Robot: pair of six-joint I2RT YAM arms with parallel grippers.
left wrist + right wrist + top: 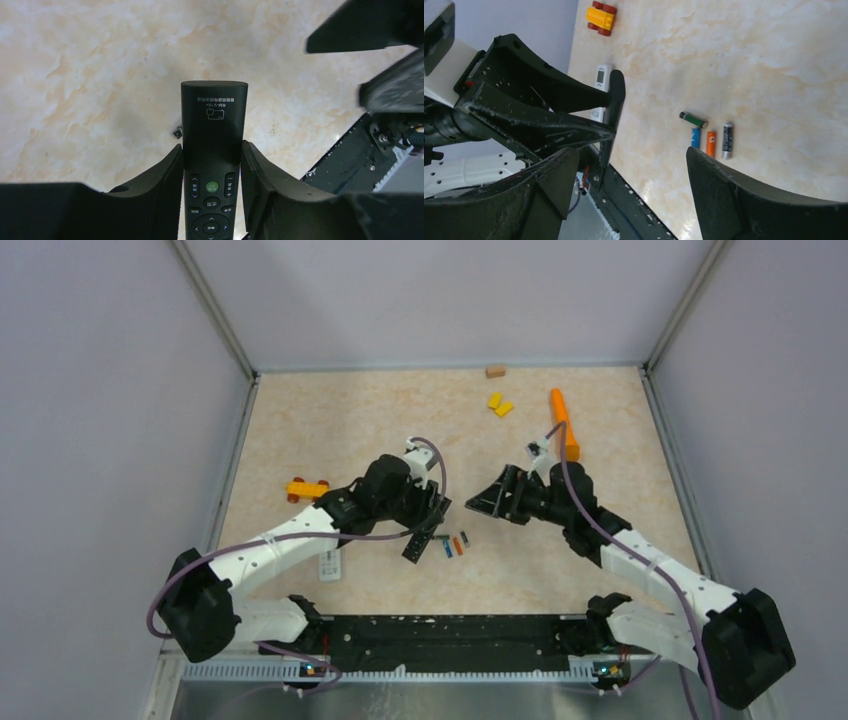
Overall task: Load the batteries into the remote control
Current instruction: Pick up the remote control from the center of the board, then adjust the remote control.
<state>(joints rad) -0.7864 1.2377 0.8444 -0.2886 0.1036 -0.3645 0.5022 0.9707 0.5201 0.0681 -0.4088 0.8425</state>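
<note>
My left gripper [428, 518] is shut on a black remote [414, 548] and holds it above the table, tilted, its free end pointing at the near edge. In the left wrist view the remote [214, 120] sits button side up between the two fingers [165, 180]. Four small batteries [452, 545] lie on the table just right of the remote, three side by side and the green one crosswise at their ends. The right wrist view shows a dark green one [693, 119], a blue one [695, 137], an orange-red one [711, 143] and a dark one [727, 140]. My right gripper [487, 500] is open and empty, above and right of the batteries.
A white remote [330, 565] lies left of the black one. A yellow toy car [307, 489] sits at the left. A long orange cylinder [562, 420], two yellow blocks [499, 404] and a brown block [495, 370] lie at the back. A black base rail [440, 640] runs along the near edge.
</note>
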